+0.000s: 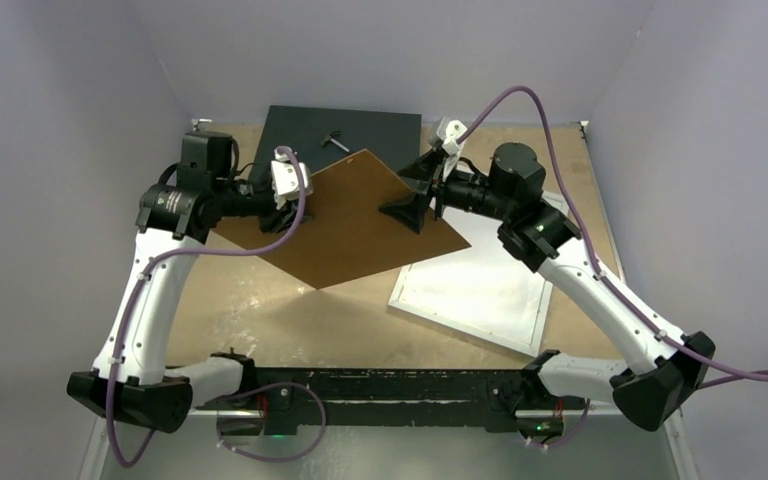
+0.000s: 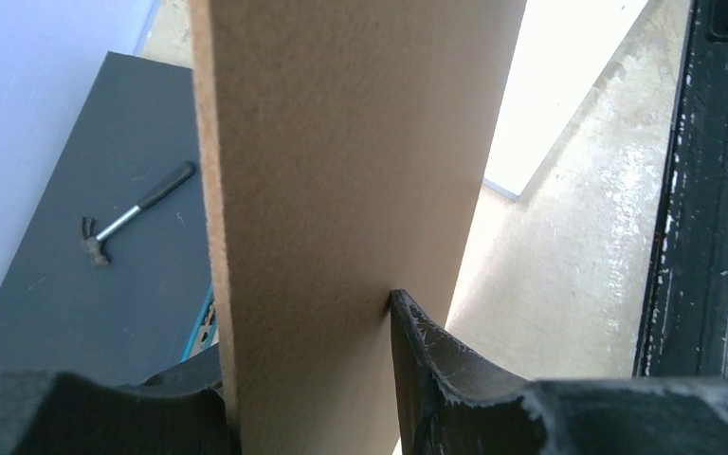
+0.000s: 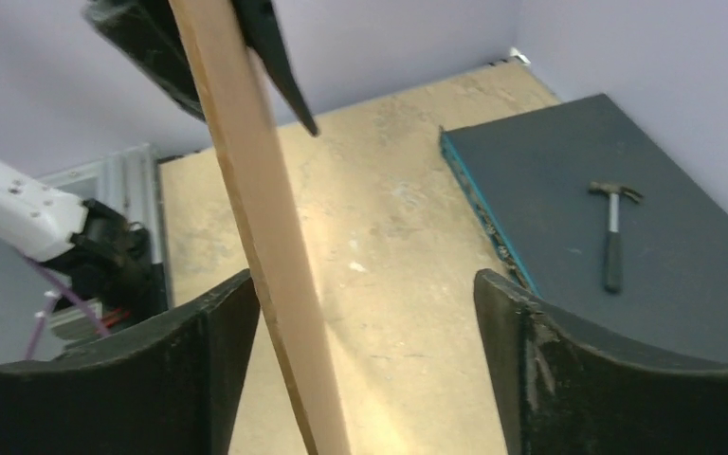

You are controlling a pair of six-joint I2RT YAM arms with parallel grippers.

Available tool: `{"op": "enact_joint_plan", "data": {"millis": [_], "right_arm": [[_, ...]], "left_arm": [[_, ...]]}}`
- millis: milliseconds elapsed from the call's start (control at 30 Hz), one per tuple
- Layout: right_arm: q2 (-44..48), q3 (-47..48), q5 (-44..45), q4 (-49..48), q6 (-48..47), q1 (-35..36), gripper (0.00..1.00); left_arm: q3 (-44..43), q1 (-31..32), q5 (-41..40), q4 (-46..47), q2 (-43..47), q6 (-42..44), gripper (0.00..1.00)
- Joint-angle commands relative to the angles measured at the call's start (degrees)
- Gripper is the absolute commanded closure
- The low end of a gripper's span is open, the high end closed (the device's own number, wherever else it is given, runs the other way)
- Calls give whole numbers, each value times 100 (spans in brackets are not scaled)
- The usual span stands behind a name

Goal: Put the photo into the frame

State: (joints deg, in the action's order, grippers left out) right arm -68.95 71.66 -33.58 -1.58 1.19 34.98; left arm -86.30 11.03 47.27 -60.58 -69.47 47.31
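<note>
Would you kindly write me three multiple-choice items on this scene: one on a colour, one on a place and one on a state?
1. The held board is: A white; B brown; C blue.
2. The hammer lies: A on the board; B on the dark slab; C in mid-air.
3. The right jaws are: A shut on the board; B shut on the hammer; C open astride the board's edge.

Answers:
1. B, since the board shows brown in every view.
2. B, since the slab lies under the hammer at the table's far side.
3. C, since the right wrist view shows the fingers far apart with the board's edge between them.
</note>
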Motion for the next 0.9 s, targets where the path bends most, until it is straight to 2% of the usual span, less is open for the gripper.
{"op": "enact_joint_plan", "data": {"millis": [0, 100, 200, 333, 433, 567, 667, 733, 867], "right_arm": [[407, -88, 1005, -274, 64, 9, 10], [817, -316, 1773, -410, 215, -13, 1], [1351, -800, 2154, -617, 548, -35, 1], [1715, -1541, 2041, -448, 1099, -78, 1], [2229, -2576, 1867, -1120, 1671, -79, 1], [3010, -3885, 2109, -1878, 2088, -79, 1], [2951, -4403, 1844, -2457, 2093, -77, 1], [2722, -4861, 1393, -3437, 2130, -77, 1], [2027, -5243, 1426, -4467, 2361, -79, 1]], "left_arm": [[454, 16, -151, 598, 504, -398, 100], [814, 19, -347, 1221, 862, -754, 100], [883, 15, -424, 1305, 885, -971, 100], [866, 12, -470, 1149, 758, -1071, 100], [970, 5, -598, 1251, 729, -1288, 100], [1059, 5, -677, 1267, 705, -1343, 100], [1004, 5, -671, 1267, 696, -1389, 100], [945, 5, -637, 1284, 667, -1481, 100], [854, -3, -574, 1208, 626, -1616, 100]]}}
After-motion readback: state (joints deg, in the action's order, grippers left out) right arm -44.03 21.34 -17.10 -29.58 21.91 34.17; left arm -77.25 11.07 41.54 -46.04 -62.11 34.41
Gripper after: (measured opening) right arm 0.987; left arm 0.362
